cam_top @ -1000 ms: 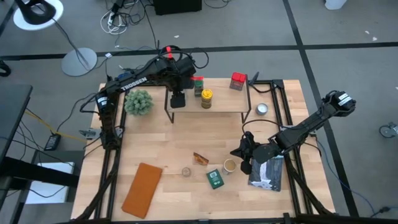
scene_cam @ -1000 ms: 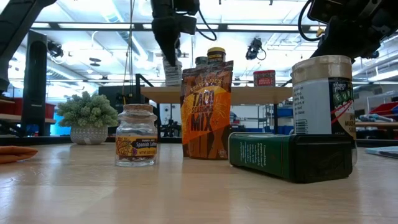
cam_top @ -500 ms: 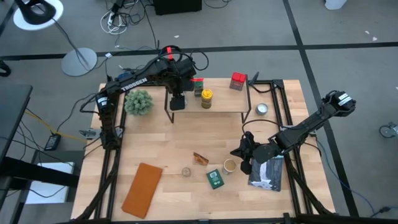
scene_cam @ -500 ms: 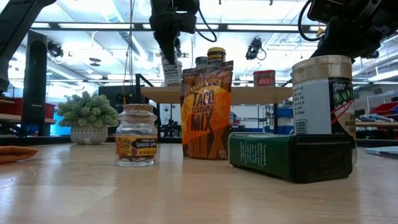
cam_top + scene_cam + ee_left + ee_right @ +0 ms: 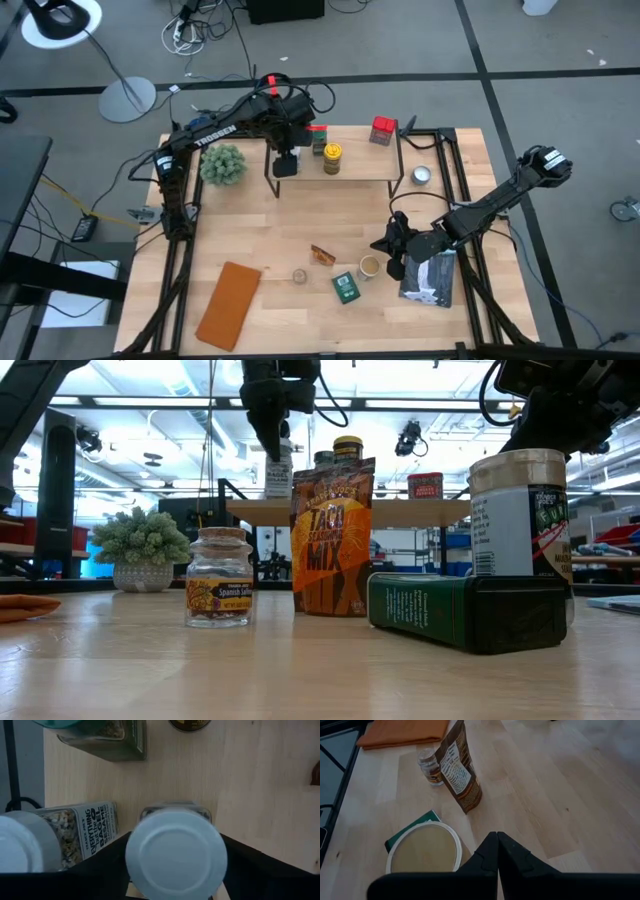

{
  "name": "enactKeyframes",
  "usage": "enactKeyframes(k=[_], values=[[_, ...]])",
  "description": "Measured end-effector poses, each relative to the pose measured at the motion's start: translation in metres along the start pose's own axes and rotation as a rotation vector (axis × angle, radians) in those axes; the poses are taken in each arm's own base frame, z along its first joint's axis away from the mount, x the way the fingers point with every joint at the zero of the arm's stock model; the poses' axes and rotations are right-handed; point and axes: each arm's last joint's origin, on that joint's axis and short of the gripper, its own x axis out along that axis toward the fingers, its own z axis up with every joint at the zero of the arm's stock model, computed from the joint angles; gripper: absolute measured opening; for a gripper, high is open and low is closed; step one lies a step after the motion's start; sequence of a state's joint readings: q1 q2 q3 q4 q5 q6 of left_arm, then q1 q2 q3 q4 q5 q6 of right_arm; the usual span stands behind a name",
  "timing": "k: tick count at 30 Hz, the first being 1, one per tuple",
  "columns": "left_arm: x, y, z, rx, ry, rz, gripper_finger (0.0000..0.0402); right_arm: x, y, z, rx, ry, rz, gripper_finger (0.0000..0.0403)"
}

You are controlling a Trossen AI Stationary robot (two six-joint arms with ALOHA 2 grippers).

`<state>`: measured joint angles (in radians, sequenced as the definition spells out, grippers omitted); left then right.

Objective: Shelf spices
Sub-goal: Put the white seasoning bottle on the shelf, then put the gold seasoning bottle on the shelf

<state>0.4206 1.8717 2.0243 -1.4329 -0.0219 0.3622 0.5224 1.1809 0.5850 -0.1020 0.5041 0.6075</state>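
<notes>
Shelf (image 5: 360, 168) at worktop's far edge: bagel-seasoning jar (image 5: 75, 827), green-lidded jar (image 5: 318, 135), yellow-lidded jar (image 5: 332, 157), red box (image 5: 382, 130) already on it.

Left tool (image 5: 286, 160) open around released white-lidded jar (image 5: 175, 852) on shelf's left end.

Right tool (image 5: 498, 851), fingers together, empty, near right edge.

Remaining near front edge: taco packet (image 5: 332, 535), green tin (image 5: 466, 610), tan-lidded jar (image 5: 518, 510), saffron jar (image 5: 219, 576).

Bright, even light is coming from ceiling strips showing in the low view, casting only soft shadows on the tabletop (image 5: 290, 235). The white jar lid (image 5: 175, 854) is sitting blurred, and the tan lid (image 5: 424, 848) is looking soft.
</notes>
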Motion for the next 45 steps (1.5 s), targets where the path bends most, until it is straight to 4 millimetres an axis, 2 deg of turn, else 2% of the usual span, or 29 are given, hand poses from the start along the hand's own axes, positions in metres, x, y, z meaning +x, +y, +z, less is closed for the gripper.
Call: enactKeyframes(k=[12,27,31,34,39,42,45], values=[[-0.006,0.002,0.001,0.015,-0.008,0.039,0.0288,0.000,0.000,0.000,0.000,0.000,0.000,0.0001],[-0.048,0.001,-0.003,0.007,-0.060,0.061,0.0288,0.000,0.000,0.000,0.000,0.000,0.000,0.0002],[-0.063,-0.001,-0.006,-0.081,-0.102,0.048,0.0288,0.000,0.000,0.000,0.000,0.001,0.000,0.0001],[-0.075,-0.007,-0.012,-0.138,-0.145,0.004,0.0288,0.000,0.000,0.000,-0.001,0.003,-0.001,0.0001],[-0.095,-0.031,-0.024,-0.120,-0.255,-0.007,0.0288,-0.001,0.001,-0.001,-0.004,0.006,0.001,0.0001],[-0.100,-0.049,-0.034,-0.108,-0.368,-0.008,0.0288,-0.002,0.003,-0.003,-0.001,0.010,0.012,0.0001],[-0.095,-0.069,-0.053,-0.132,-0.455,0.004,0.0288,-0.003,0.005,-0.004,0.004,0.015,0.020,0.0001]])
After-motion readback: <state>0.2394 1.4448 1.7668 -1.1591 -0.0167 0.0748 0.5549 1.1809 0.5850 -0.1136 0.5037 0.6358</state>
